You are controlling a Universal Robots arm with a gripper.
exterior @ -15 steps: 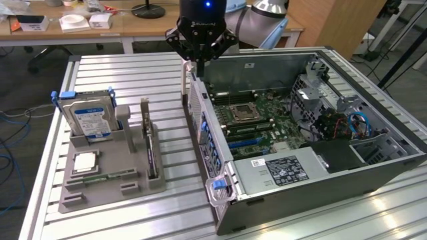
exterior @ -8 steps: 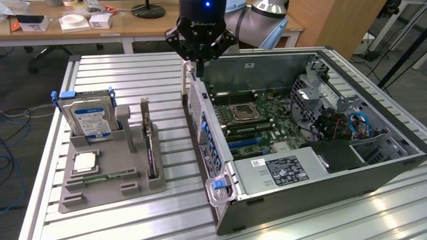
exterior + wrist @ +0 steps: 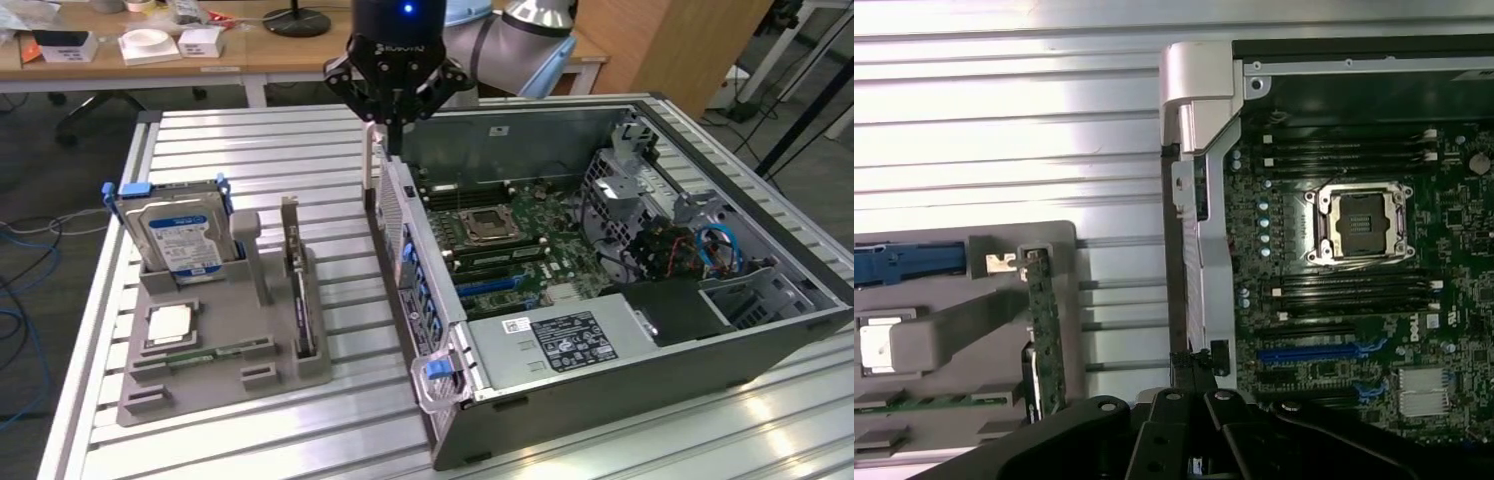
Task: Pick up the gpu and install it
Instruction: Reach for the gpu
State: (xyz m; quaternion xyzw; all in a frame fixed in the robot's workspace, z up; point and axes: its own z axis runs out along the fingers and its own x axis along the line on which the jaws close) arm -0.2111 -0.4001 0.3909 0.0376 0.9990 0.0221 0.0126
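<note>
While poised above the computer case (image 3: 641, 395) wall, gripper (image 3: 395, 118): closed, empty.
Graphics card (image 3: 296, 290): upright on edge in gray holder (image 3: 200, 385), top edge exposed for grasping.
Case: lying open, board (image 3: 534, 225) facing up for access.

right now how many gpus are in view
1: the gpu, on edge in the gray holder at the exterior view's left of the computer case; others may be hidden.
</note>
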